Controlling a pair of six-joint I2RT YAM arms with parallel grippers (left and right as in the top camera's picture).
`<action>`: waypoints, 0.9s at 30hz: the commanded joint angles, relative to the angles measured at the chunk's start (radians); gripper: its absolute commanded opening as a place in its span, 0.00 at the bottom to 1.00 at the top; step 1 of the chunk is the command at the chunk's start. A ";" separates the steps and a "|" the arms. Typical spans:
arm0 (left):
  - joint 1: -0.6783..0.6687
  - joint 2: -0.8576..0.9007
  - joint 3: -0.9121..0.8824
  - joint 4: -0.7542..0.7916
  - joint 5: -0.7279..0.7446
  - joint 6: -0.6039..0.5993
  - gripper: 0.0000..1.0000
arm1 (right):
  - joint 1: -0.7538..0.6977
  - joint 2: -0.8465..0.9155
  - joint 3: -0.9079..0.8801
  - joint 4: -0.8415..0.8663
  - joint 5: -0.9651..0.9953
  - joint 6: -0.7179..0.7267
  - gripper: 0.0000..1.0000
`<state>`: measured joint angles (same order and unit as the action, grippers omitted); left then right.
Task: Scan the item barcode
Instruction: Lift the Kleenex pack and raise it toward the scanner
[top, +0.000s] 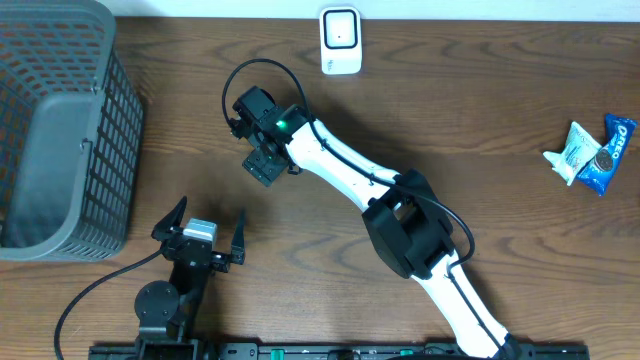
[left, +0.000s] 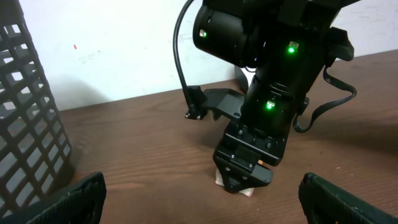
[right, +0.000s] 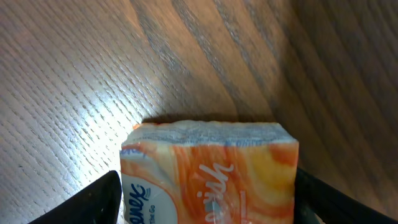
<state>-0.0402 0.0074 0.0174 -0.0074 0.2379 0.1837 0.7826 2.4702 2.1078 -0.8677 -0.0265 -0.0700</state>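
The item is an orange-and-white Kleenex tissue pack (right: 208, 174) lying flat on the wooden table. My right gripper (right: 208, 190) points straight down over it, and its two black fingers are at the pack's left and right sides. Overhead, the right gripper (top: 266, 166) hides the pack, left of the table's middle. In the left wrist view only a white corner of the pack (left: 250, 192) shows beneath the right gripper (left: 244, 177). The white barcode scanner (top: 340, 40) stands at the back edge. My left gripper (top: 205, 228) rests near the front edge, open and holding nothing.
A grey mesh basket (top: 60, 130) fills the far left of the table. Two snack packets (top: 590, 150), one a blue Oreo pack, lie at the far right. The right arm (top: 400, 210) stretches diagonally across the middle.
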 joint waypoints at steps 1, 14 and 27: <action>0.000 -0.003 -0.013 -0.038 0.023 -0.005 0.98 | -0.006 0.015 0.005 -0.013 -0.002 0.061 0.77; 0.000 -0.003 -0.013 -0.038 0.023 -0.005 0.98 | -0.049 -0.071 0.036 -0.179 -0.003 0.182 0.59; 0.000 -0.003 -0.013 -0.038 0.023 -0.005 0.98 | -0.072 -0.077 0.036 -0.307 -0.002 0.215 0.72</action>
<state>-0.0402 0.0074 0.0174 -0.0074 0.2379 0.1837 0.7116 2.4332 2.1258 -1.1721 -0.0296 0.1326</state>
